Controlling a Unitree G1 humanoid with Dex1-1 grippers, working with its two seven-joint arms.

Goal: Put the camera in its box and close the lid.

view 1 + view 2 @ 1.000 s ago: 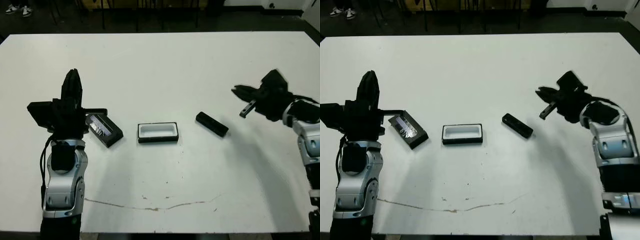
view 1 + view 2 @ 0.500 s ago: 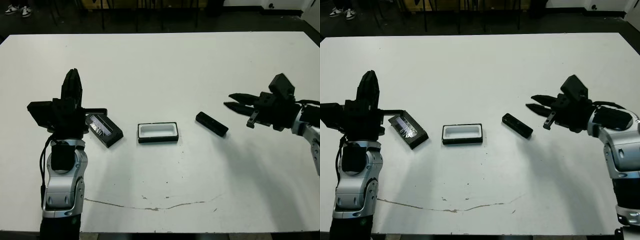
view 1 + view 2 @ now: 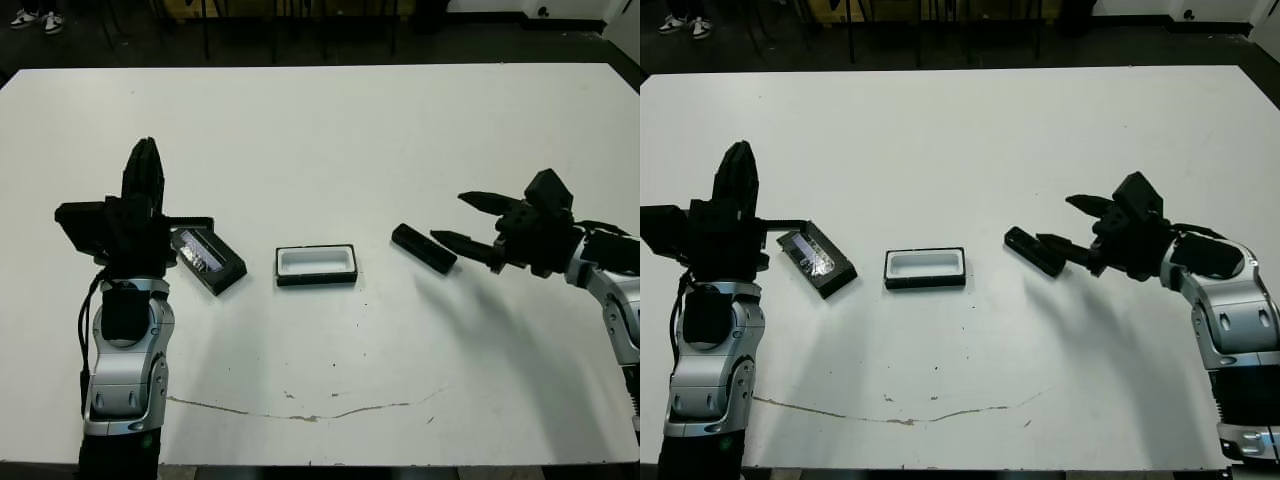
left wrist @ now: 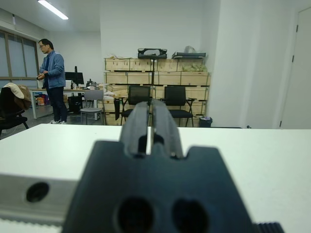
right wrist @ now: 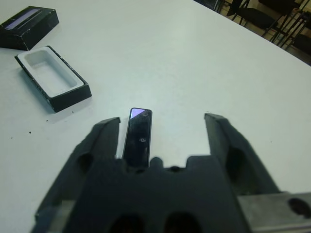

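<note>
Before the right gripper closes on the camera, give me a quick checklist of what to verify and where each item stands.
1. Right gripper open wide enough: ok, fingers spread.
2. Slim matte-black bar-shaped camera between the fingers: ok, though nearer one finger than the other.
3. Camera free of clutter: ok, it lies alone on the white table.
4. Shallow black box with white lining open and empty: ok.
5. Flat black lid with silvery strip clear of the box: ok, lying apart beside it.
6. Left gripper out of the way: ok, shut, raised by the lid.
</note>
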